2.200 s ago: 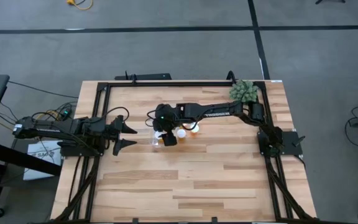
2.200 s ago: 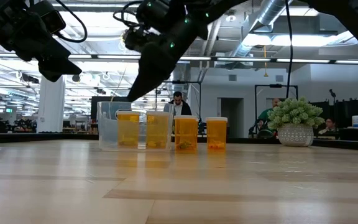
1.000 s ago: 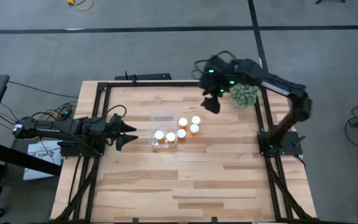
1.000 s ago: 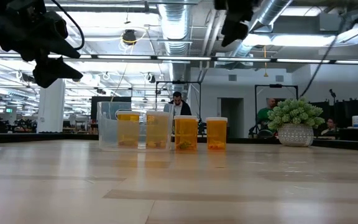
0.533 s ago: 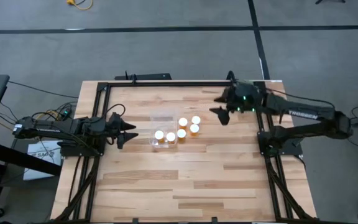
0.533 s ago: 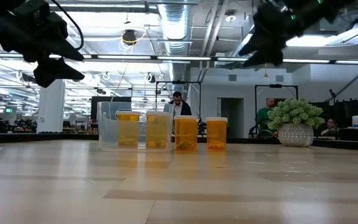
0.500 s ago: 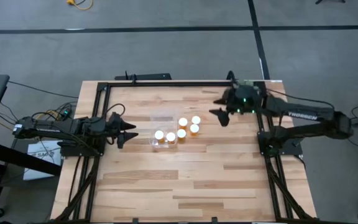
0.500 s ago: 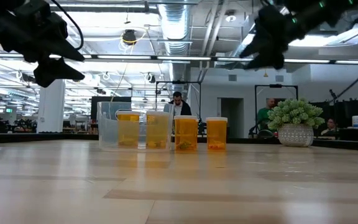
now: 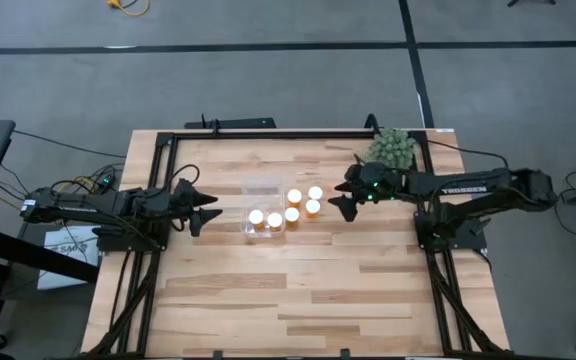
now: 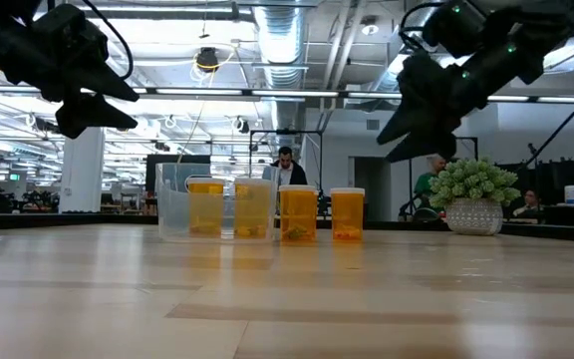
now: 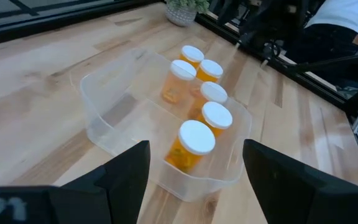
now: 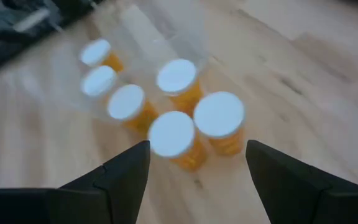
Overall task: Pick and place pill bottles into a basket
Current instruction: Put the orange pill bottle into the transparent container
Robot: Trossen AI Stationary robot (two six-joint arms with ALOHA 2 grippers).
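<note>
**Right arm comes back down near the bottles**

On the wooden table (image 9: pixel 298 290), six pill bottles can be counted in the view from above. Two stand inside the clear basket (image 9: pixel 261 188): pill bottle one (image 9: pixel 256 217) and pill bottle two (image 9: pixel 275 220). Four more stand on the wood just beside the basket: pill bottle three (image 9: pixel 294 196), pill bottle four (image 9: pixel 315 193), pill bottle five and pill bottle six.

The right gripper (image 9: pixel 336 197) is close to the loose bottles, just to their right. Its fingers are spread apart and hold nothing. Half a second ago it was a little farther back, near the green plant (image 9: pixel 391 147). A second ago the arm was lifted high up over the back of the table. Two seconds ago it reached right over the basket. The bottles have not moved in the last second.

The left gripper (image 9: pixel 208 207) waits to the left of the basket, fingers spread apart, holding nothing. It has hardly moved.

From the right wrist, the caps look blurry, with the nearest bottle (image 12: pixel 219 119) between the two dark fingers.
</note>
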